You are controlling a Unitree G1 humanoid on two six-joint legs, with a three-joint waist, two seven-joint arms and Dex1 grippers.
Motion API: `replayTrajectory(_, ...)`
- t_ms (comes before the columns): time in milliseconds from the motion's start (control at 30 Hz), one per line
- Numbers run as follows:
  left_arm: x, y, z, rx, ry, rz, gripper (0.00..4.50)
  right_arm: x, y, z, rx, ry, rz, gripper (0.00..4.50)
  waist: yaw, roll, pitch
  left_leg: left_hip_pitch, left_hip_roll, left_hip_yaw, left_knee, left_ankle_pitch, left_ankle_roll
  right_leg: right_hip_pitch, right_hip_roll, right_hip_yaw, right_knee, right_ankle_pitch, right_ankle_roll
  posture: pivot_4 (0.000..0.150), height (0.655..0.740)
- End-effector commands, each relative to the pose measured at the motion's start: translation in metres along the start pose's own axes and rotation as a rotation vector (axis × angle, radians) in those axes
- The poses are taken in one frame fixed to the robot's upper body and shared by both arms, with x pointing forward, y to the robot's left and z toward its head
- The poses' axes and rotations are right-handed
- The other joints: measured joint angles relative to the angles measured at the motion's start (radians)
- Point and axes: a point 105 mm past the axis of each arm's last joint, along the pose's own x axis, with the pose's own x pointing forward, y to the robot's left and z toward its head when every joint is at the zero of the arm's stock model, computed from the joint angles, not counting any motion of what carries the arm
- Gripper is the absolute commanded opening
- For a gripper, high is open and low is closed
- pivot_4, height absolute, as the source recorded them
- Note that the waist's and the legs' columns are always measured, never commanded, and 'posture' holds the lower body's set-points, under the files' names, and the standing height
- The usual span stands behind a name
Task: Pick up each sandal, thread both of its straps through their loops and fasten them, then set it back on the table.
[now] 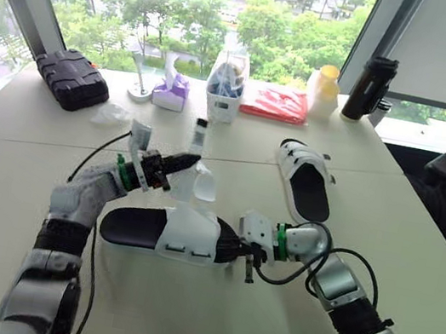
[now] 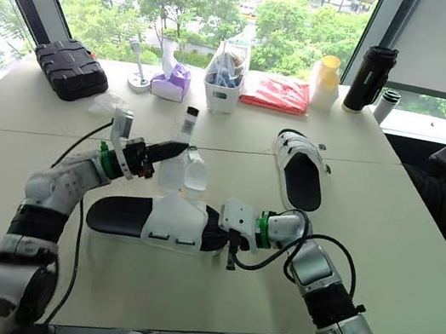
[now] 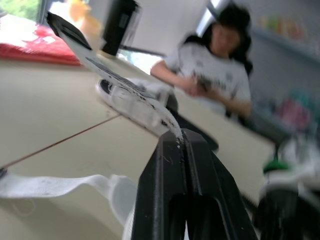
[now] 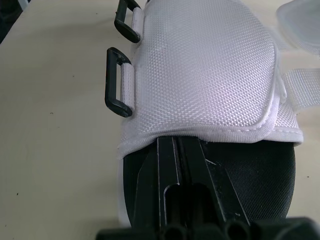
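The near sandal (image 1: 151,230), black sole with a white upper, lies on the table in front of me. My left gripper (image 1: 192,162) is shut on one of its white straps (image 3: 125,82) and holds it up above the sandal; the strap's black tip (image 1: 201,131) points upward. A second loose strap (image 1: 203,182) lies behind the sandal. My right gripper (image 1: 227,243) is shut, its fingers (image 4: 175,165) pushed into the sandal's open end, with the tips hidden under the white upper (image 4: 200,65). Two black loops (image 4: 119,82) sit empty on the upper's side. The other sandal (image 1: 307,182) lies farther back on the right.
Along the window edge stand a black case (image 1: 70,78), a tissue box (image 1: 170,88), a white bin (image 1: 226,85), a red bag (image 1: 276,103), a yellow-capped bottle (image 1: 324,90) and a black flask (image 1: 370,87). A person (image 3: 215,65) sits at the right.
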Motion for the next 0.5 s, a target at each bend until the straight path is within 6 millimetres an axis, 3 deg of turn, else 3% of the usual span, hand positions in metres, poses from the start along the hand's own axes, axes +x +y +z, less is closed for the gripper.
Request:
replayTrajectory(33,-0.001,-0.031,0.011,0.315,0.032,-0.163,0.02,0.002,0.001,-0.004,-0.011,0.026,0.024,0.00,0.005,0.000,0.000,0.000,0.000,0.000,0.000,-0.001,0.002,0.000,0.000,0.000,0.000,0.000,-0.001,0.150,0.7400)
replayTrajectory(233,-0.019,-0.067,0.001,0.671,0.089,-0.393,0.02,0.001,-0.001,-0.006,-0.020,0.034,0.034,0.00,0.006,0.000,0.000,0.000,0.000,0.001,0.000,-0.003,0.006,0.001,0.001,-0.001,-0.001,0.001,-0.002,0.150,0.7400)
replayTrajectory(367,-0.030,-0.091,-0.002,0.968,0.026,-0.579,0.02,0.000,-0.003,-0.008,-0.033,0.046,0.045,0.00,0.006,0.000,0.000,0.000,0.001,0.001,0.000,-0.003,0.006,0.001,0.001,-0.001,-0.001,0.001,-0.002,0.150,0.7400)
replayTrajectory(500,-0.040,-0.101,-0.008,1.079,0.002,-0.675,0.02,0.000,-0.005,-0.011,-0.042,0.055,0.051,0.00,0.006,0.000,0.000,0.000,0.001,0.001,0.000,-0.003,0.006,0.001,0.001,-0.001,-0.002,0.001,-0.002,0.150,0.7400)
